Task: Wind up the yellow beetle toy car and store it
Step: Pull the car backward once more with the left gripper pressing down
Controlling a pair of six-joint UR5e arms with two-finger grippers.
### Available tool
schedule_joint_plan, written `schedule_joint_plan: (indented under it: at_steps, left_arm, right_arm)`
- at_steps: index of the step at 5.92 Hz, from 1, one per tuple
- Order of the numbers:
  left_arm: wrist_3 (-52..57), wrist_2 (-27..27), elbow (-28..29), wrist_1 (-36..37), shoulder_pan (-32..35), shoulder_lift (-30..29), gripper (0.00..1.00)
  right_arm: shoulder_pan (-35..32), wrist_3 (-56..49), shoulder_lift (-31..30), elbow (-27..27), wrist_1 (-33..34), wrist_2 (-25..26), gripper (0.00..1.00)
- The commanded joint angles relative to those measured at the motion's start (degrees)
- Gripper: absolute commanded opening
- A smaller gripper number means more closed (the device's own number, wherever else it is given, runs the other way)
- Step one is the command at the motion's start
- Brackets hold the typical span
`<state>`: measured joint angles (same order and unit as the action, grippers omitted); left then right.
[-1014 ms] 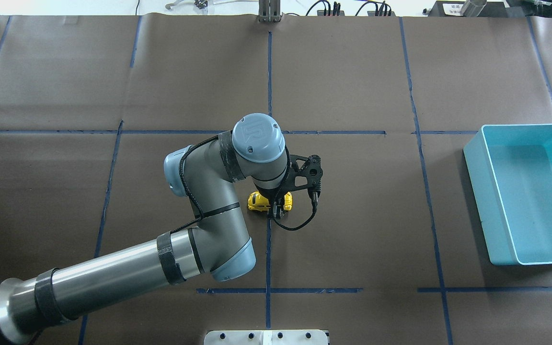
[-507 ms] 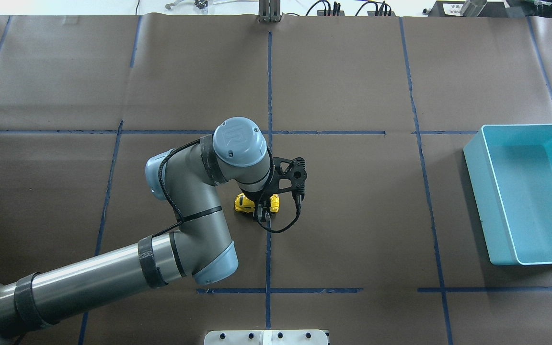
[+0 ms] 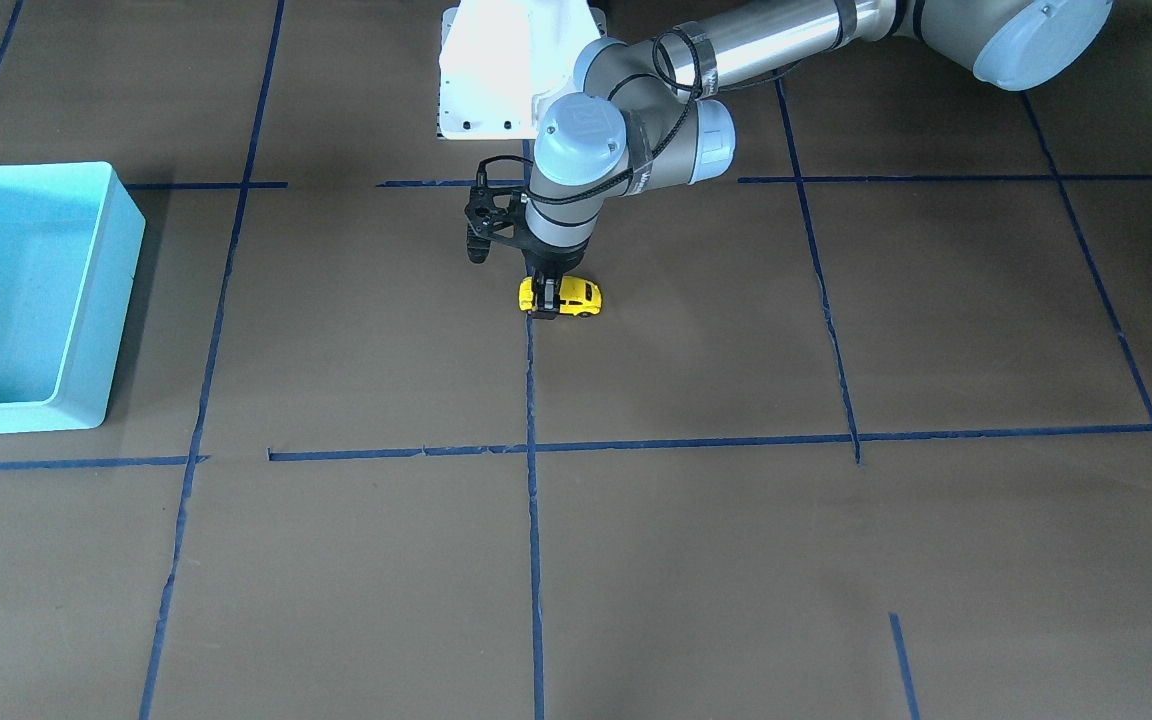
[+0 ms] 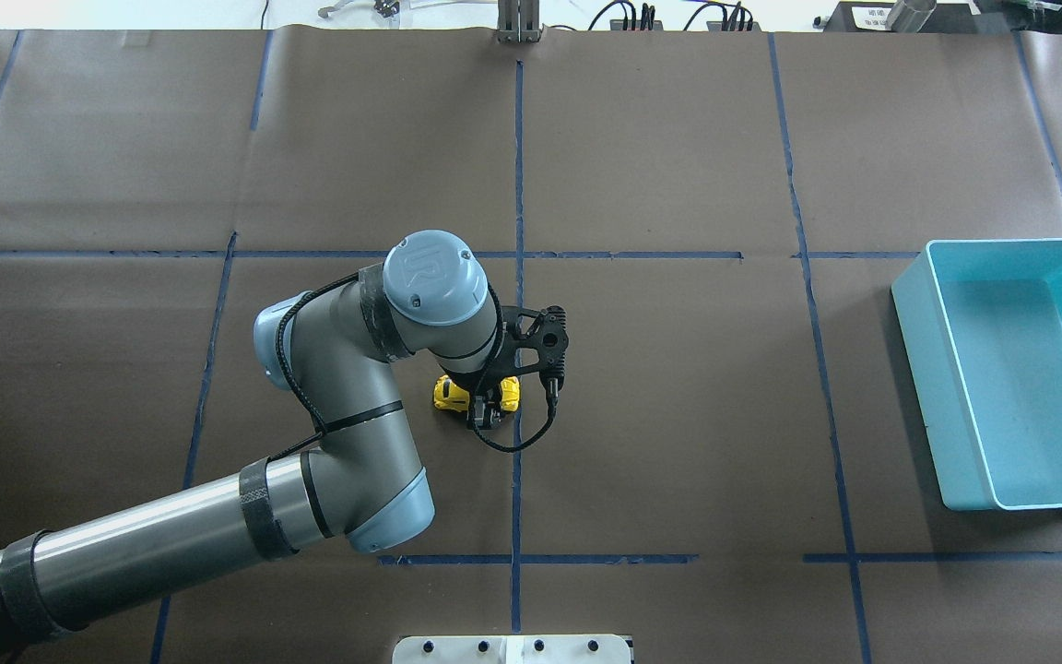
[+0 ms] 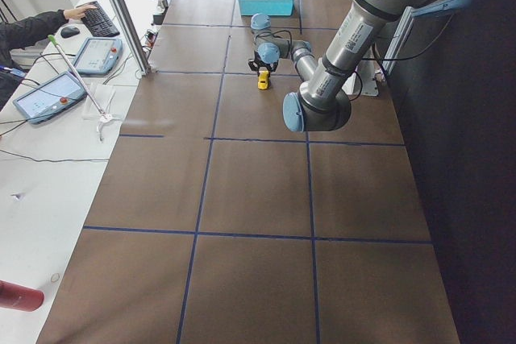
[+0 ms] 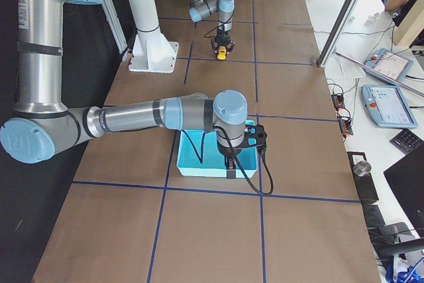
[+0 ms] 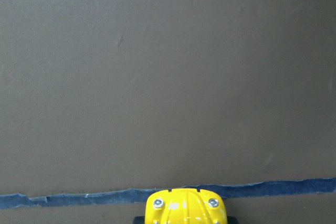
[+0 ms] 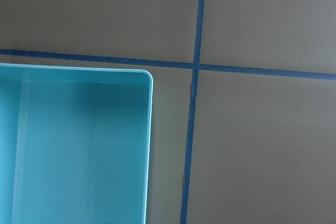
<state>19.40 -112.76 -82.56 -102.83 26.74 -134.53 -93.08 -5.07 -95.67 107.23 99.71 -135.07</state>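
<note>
The yellow beetle toy car (image 4: 446,395) stands on the brown table near the centre, beside a blue tape line. My left gripper (image 4: 483,410) comes straight down on it and is shut across its body; the front-facing view shows the car (image 3: 578,297) with its wheels on the table. The left wrist view shows only the car's end (image 7: 186,208) at the bottom edge. The turquoise bin (image 4: 918,369) stands empty at the far right. My right gripper (image 6: 230,171) hangs above the bin's near edge in the exterior right view only; I cannot tell whether it is open or shut.
The white robot base plate (image 4: 513,648) sits at the table's near edge. Blue tape lines cross the brown paper. The right wrist view looks down on a corner of the bin (image 8: 79,145). Operator tablets (image 6: 386,106) lie off the table's far side.
My left arm has moved toward the view's left with the car in its grip, dragging the car across the central tape line. The bin has not moved.
</note>
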Motion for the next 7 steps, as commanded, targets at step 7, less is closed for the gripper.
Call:
schedule_joint_plan:
  at_steps: [7]
  left_arm:
    - [0.1,0.1,-4.1,-1.8,1.3,5.8,0.0]
  right_arm:
    - [-0.2,0.2,0.3,1.2,-0.3,-0.2,1.0]
